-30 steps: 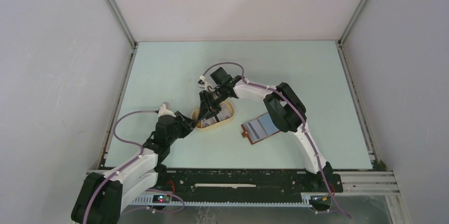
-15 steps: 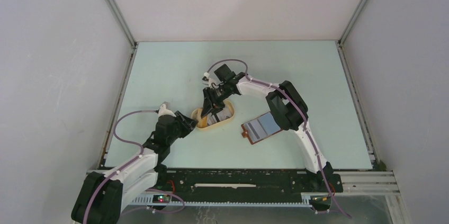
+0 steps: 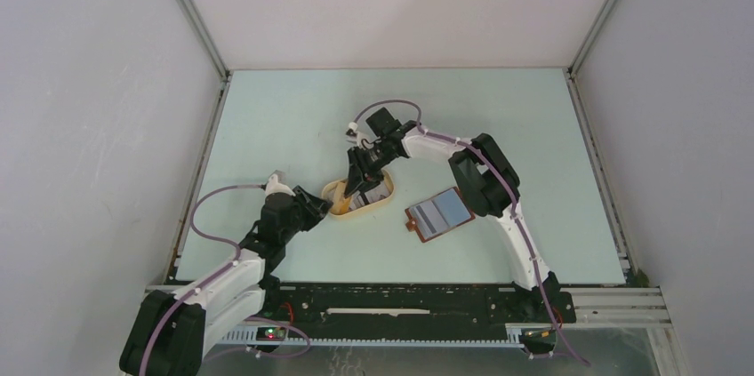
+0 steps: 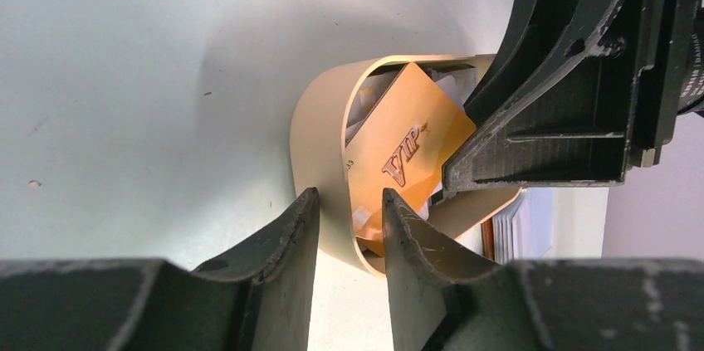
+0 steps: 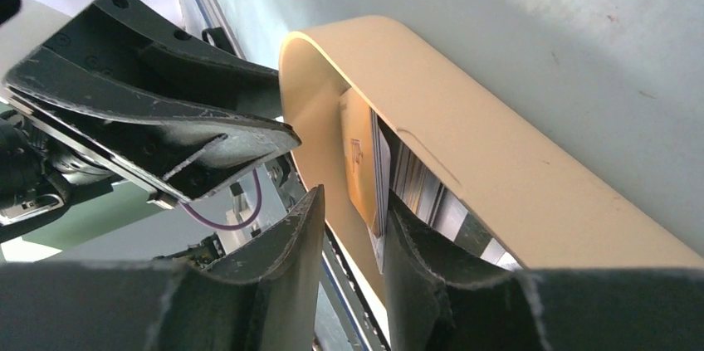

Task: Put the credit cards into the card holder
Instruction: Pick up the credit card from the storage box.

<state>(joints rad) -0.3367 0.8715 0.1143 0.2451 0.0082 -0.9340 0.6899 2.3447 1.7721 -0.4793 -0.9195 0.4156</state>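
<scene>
The credit cards (image 4: 411, 148) stand on edge in an oval cream tray (image 3: 375, 207); the front one is orange and marked VIP. My left gripper (image 4: 350, 193) is shut on the tray's (image 4: 320, 143) near-left end wall, one finger outside and one inside. My right gripper (image 5: 353, 195) reaches down into the tray (image 5: 465, 135), open around the cards (image 5: 365, 160). They lean on one finger and a gap shows at the other. The card holder (image 3: 437, 214) lies open on the table to the tray's right, grey pockets up.
The light green table (image 3: 293, 127) is walled by white panels on three sides. A metal rail (image 3: 391, 305) with the arm bases runs along the near edge. The right forearm (image 3: 480, 180) hangs over the card holder's far side.
My right gripper has shifted slightly back and to the right over the tray, its wrist swinging farther away. The left arm and the tray have stayed put.
</scene>
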